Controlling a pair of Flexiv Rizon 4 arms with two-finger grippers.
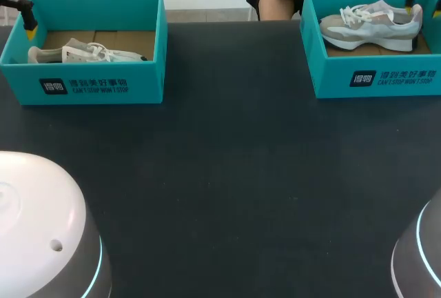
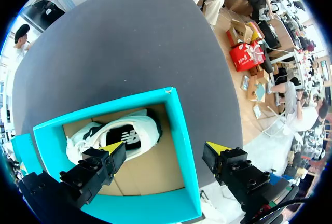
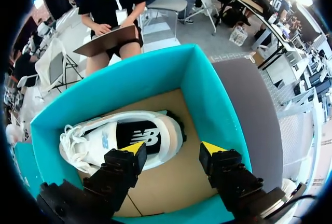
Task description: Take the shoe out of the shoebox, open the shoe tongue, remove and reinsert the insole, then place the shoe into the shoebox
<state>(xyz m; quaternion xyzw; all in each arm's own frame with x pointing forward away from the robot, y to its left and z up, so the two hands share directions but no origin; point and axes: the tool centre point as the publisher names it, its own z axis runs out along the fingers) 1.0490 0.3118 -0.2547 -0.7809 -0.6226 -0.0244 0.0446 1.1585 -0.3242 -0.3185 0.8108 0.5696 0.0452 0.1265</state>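
Left shoe (image 2: 129, 136) in left box (image 2: 181, 130), my left jaws spread astride its wall; right shoe (image 3: 155, 136) in right box (image 3: 207, 94), my right jaws spread above it.

The left box (image 1: 145, 81) and right box (image 1: 331, 77) are teal with black letters — brown inside. The left shoe (image 1: 89, 53) is white, the right shoe (image 1: 372, 25) white and grey — each has a black patch. The table (image 1: 241, 174) is black. The left gripper (image 2: 165, 149) and right gripper (image 3: 172, 148) are black with yellow tips.
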